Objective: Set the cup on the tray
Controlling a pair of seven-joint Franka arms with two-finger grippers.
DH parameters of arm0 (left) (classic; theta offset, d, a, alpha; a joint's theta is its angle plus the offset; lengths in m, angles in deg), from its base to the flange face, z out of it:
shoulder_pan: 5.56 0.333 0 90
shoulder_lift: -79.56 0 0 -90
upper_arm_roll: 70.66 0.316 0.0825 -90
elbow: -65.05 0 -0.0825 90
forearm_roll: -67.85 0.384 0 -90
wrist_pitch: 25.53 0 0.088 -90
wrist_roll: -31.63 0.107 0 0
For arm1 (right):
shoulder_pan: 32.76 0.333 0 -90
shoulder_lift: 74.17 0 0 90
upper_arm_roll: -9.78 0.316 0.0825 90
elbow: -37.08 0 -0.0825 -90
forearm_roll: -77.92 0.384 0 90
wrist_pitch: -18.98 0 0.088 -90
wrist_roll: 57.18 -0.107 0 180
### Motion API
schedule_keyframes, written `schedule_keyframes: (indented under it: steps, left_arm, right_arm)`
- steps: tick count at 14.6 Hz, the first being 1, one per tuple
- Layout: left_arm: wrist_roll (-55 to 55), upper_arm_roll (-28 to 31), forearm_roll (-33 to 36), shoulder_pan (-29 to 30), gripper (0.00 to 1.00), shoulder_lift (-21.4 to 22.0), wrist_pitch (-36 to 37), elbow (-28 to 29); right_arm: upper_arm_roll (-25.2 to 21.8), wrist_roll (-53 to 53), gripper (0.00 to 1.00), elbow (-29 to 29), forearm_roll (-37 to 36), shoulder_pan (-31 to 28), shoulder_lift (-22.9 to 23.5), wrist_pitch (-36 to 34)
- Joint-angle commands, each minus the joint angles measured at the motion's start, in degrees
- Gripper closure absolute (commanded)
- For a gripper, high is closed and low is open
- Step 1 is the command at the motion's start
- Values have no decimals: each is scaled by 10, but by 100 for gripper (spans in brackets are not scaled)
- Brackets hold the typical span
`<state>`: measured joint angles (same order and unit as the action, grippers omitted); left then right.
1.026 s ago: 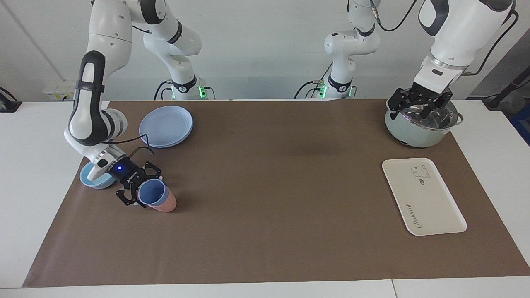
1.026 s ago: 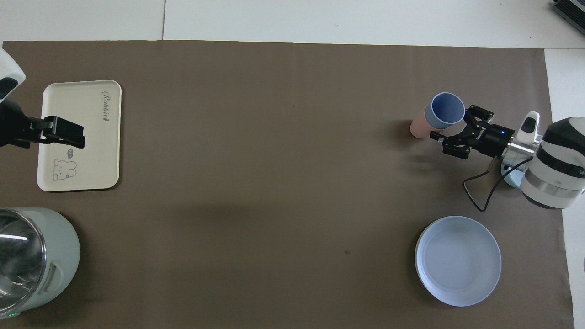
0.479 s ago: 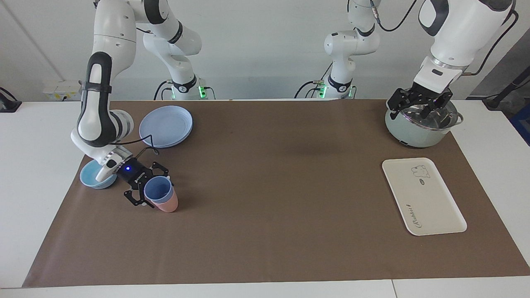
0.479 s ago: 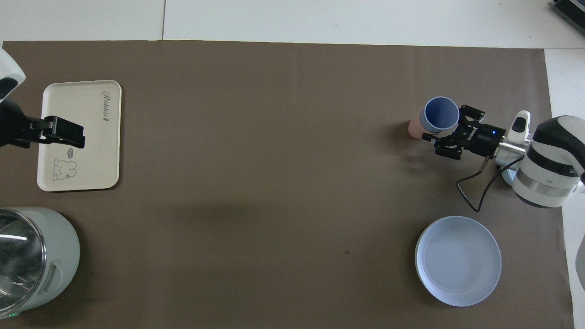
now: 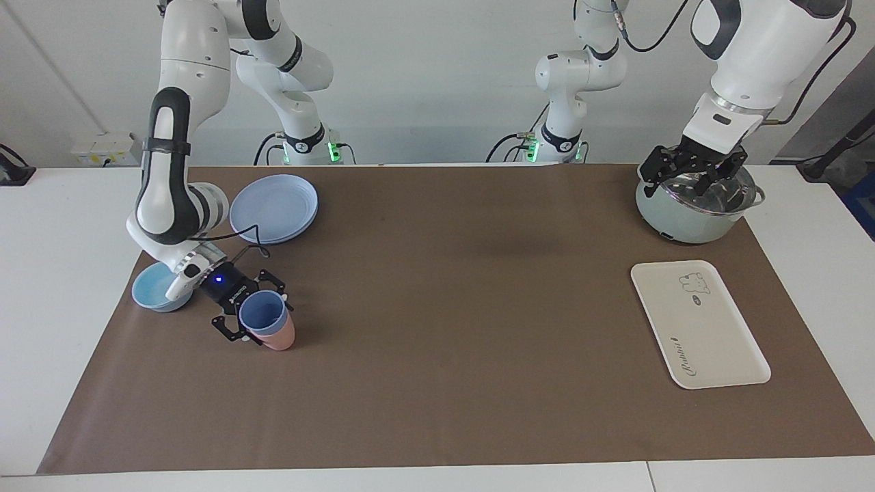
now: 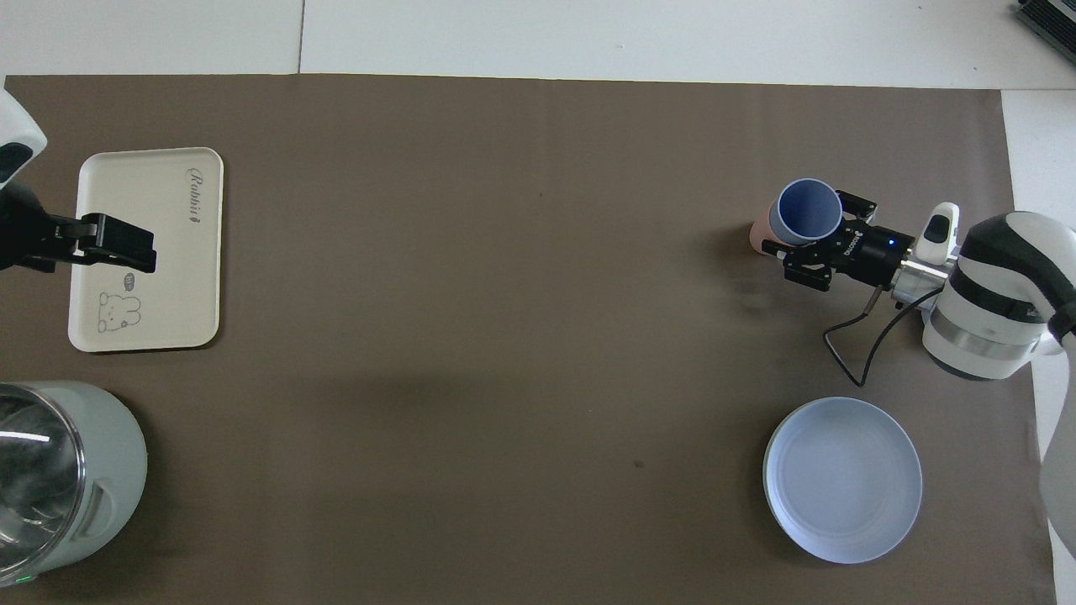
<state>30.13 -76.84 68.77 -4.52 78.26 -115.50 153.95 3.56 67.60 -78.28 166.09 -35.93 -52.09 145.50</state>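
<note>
On a brown mat (image 5: 451, 355) over the white table (image 5: 55, 287), by a pale wall, the right gripper (image 5: 251, 316) clamps the cup (image 5: 262, 314), nested in a pink cup (image 5: 279, 337). Well apart lies the tray (image 5: 698, 324); the left gripper (image 5: 692, 172), fingers spread, hangs over it.

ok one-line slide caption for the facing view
Right tool grips the blue cup nested in a pink tumbler; tray bare.

Periwinkle cup (image 6: 809, 212) nested in pink tumbler (image 6: 762, 237), right gripper (image 6: 814, 242) around it, cream tray (image 6: 147, 249) well apart, left gripper (image 6: 101, 244) over tray
</note>
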Motion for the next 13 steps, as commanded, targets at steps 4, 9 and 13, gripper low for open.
schedule_keyframes:
  steps: [4, 9, 13]
  left_arm:
    - [6, -1, 0, 5, 0, 20, 0, 22]
    - [4, -8, -2, -11, 0, 27, 4, 21]
    - [8, -8, -2, -17, 0, 31, 6, 23]
  right_arm:
    - [3, -66, 100, 7, 0, 35, -50, 72]
    - [2, -315, 100, 16, -260, 85, -128, 109]
    - [6, -562, 100, 54, -543, 120, -172, 78]
